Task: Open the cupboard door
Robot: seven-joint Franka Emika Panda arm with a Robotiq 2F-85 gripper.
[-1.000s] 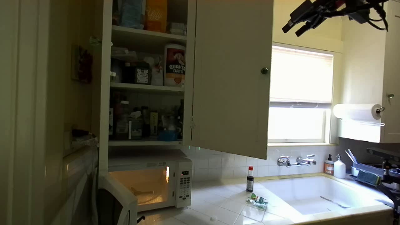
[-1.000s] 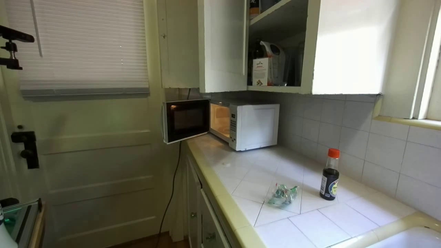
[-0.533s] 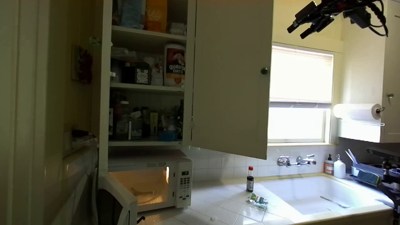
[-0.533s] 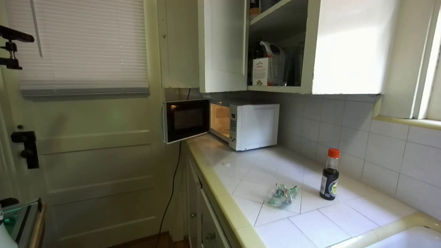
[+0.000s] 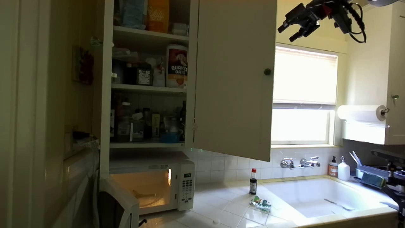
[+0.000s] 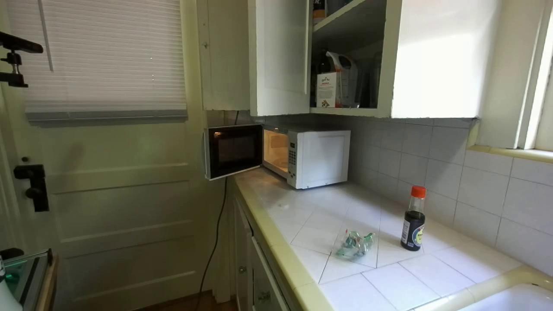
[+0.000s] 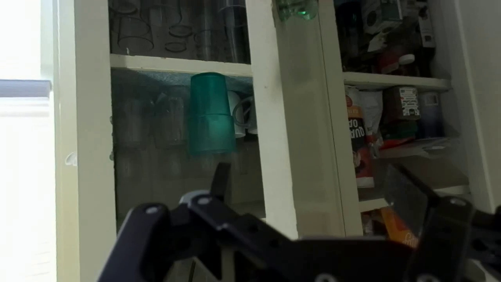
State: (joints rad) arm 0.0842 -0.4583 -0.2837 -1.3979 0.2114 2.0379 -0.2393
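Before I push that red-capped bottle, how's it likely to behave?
The red-capped bottle is tall and narrow, so a high push may tip it. Dark liquid below its clear neck probably keeps weight low. On glossy counter tiles, it might slide.

In an exterior view, the cupboard door stands swung out at the right of the shelves. The gripper appears right of the door, above the window. An oats canister occupies the middle shelf's right end. The microwave sits on the counter, beneath the shelves. To its right stands a bottle, with a wrapper lying in front. The sink lies right of both; its faucet is on the tiled wall behind. A paper towel roll hangs right of the window.
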